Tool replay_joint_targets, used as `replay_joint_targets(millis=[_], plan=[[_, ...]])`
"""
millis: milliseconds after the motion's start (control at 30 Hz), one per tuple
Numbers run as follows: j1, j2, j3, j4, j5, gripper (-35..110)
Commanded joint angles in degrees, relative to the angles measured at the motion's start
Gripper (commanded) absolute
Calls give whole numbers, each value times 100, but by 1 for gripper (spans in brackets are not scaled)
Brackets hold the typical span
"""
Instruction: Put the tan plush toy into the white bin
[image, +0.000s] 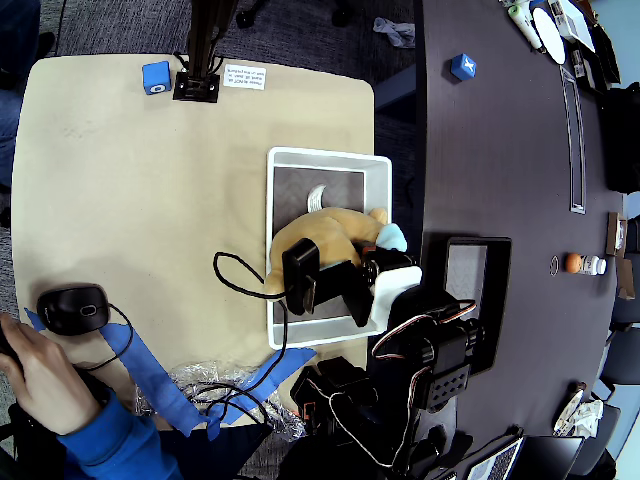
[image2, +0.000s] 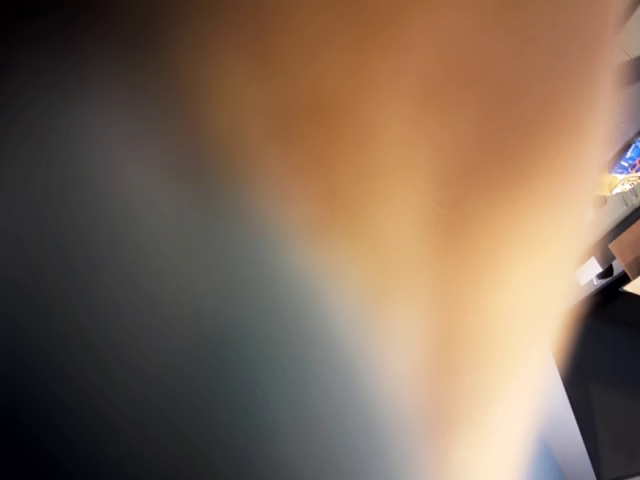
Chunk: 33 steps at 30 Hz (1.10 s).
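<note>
- I read this as the placing step: the tan plush toy (image: 320, 232) is over the white bin (image: 330, 158), seen from overhead, with the arm's black head sitting on top of it.
- From overhead I cannot tell whether the toy rests on the bin's floor or hangs just above it; part of its body overlaps the bin's left wall.
- The gripper (image: 335, 285) is hidden under its own housing, so I cannot tell whether the jaws are clamped on the toy or apart.
- The wrist view gives me only a close tan blur (image2: 400, 200), so the toy is pressed right up against the lens.
- My next move, as I judge it: make sure the toy is low inside the walls, let go, then lift straight up so the soft body does not drag out with me.
- The toy looks rounded and golden-tan, with a light blue fin (image: 393, 236) poking toward the bin's right wall. Grey patterned floor shows at the bin's far end.
</note>
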<state>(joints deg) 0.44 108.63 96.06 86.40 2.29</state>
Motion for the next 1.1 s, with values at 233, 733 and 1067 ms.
replay_joint_targets(millis=[233, 733, 1067], plan=[[536, 141, 123, -158, 88, 0], [527, 132, 193, -149, 88, 1], [501, 220, 193, -79, 53, 26]])
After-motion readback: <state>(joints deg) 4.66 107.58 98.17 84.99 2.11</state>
